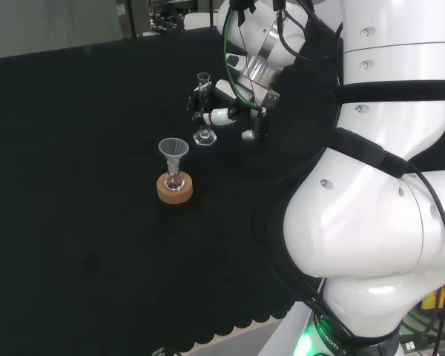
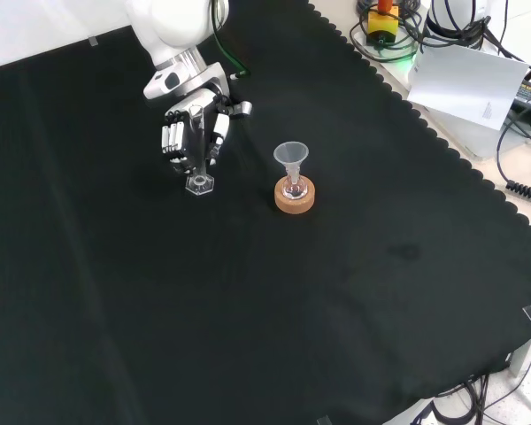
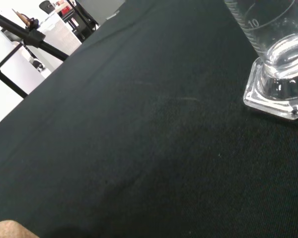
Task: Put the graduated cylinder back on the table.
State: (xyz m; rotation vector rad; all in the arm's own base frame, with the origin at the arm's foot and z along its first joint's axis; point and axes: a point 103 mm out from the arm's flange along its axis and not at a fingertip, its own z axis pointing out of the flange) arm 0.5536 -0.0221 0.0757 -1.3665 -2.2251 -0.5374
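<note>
Black cloth covers the desk (image 2: 354, 292), where the hand (image 2: 190, 133) in the front view's upper left clasps the graduated cylinder (image 2: 197, 168) by its tube — light, slick, breakable glass, its hexagonal foot at the cloth.

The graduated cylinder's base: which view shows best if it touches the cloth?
The wrist view: the graduated cylinder shows its hexagonal base large, flat on the cloth. In the front view, the hand hides most of the tube; in the head view the base is small.
</note>
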